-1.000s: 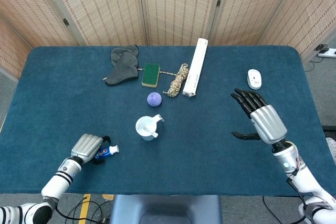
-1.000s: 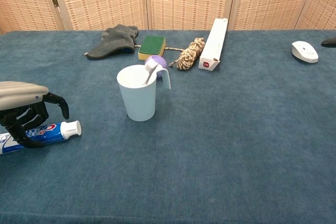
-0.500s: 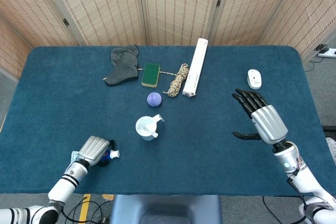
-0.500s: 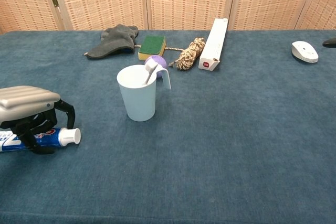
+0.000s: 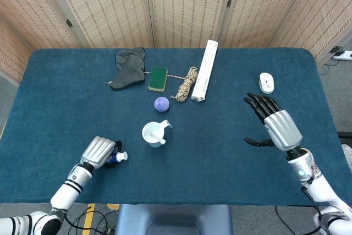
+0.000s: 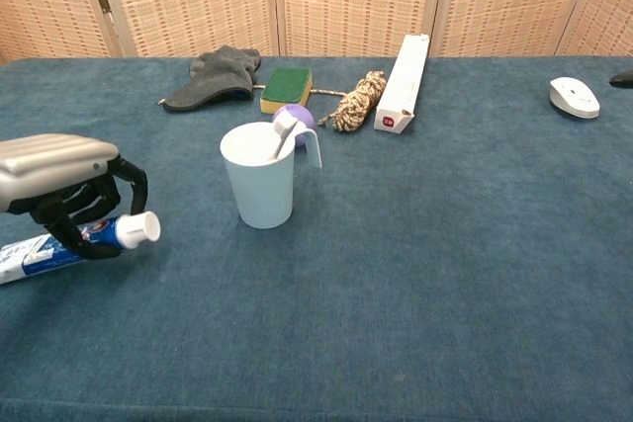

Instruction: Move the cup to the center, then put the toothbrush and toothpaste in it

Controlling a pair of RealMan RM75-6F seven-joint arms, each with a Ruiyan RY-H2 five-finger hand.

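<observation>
Toothpaste (image 6: 69,240) sits in the grip of the left hand (image 6: 61,185), whose fingers curl around the tube near its white cap; in the chest view the cap end is raised off the worktop (image 6: 445,274) while the tail of the tube trails low toward the left edge. The head view shows the same hand (image 5: 98,151) near the front left of the worktop, with the cap poking out toward the cup. The right hand (image 5: 275,123) hovers over the right side with its fingers spread apart, holding nothing.

The white cup (image 6: 261,175) stands upright a little left of the middle of the worktop, near the toothpaste but apart from it. A white toothbrush (image 6: 282,130) already leans inside it, its head showing above the rim. Judging by this, the cup is placed and the toothbrush is in; what remains is carrying the toothpaste over and dropping it into the cup.

Behind the cup lies a purple ball (image 6: 295,116), and further back a grey glove (image 6: 213,76), a green sponge (image 6: 287,88), a coil of rope (image 6: 358,101) and a long white box (image 6: 402,70). A white computer mouse (image 6: 575,97) rests far right. The worktop is covered in blue cloth, and woven folding screens (image 5: 181,4) close off the space behind it.
</observation>
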